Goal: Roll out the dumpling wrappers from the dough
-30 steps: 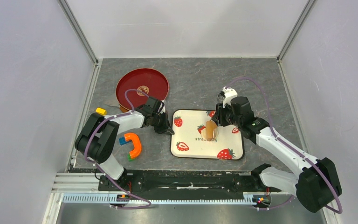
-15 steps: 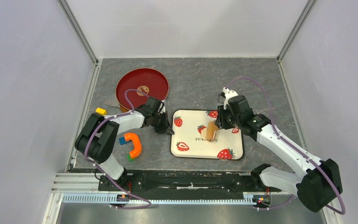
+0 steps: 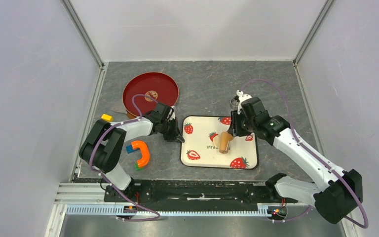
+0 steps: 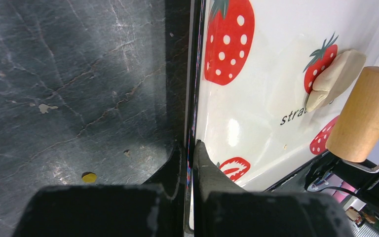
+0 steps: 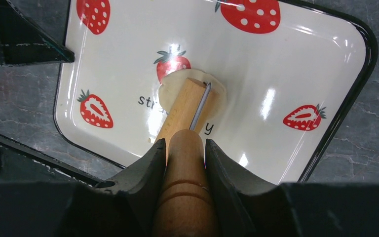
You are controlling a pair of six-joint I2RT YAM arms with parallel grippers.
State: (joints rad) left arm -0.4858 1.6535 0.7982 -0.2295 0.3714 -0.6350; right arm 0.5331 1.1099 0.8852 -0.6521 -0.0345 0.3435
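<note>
A pale cream dough [image 5: 218, 95] lies flattened in the middle of the strawberry tray [image 3: 197, 160]; it also shows in the left wrist view [image 4: 334, 78]. My right gripper [image 5: 186, 147] is shut on the handle of a tan wooden roller [image 5: 184, 107], whose drum is held above the dough; the roller also shows from above [image 3: 224, 141]. My left gripper [image 4: 191, 148] is shut on the tray's left rim [image 4: 193, 89], seen from above at the tray's upper left edge [image 3: 177, 138]. No round wrapper discs are in view.
A red plate [image 3: 150, 91] lies at the back left. An orange horseshoe-shaped toy [image 3: 140, 153] and a small yellow block [image 3: 106, 117] lie left of the tray. A small metal ring [image 3: 234, 102] sits behind the right gripper.
My right gripper has moved the roller toward the near edge of the tray, over the dough. The left gripper has not moved.
</note>
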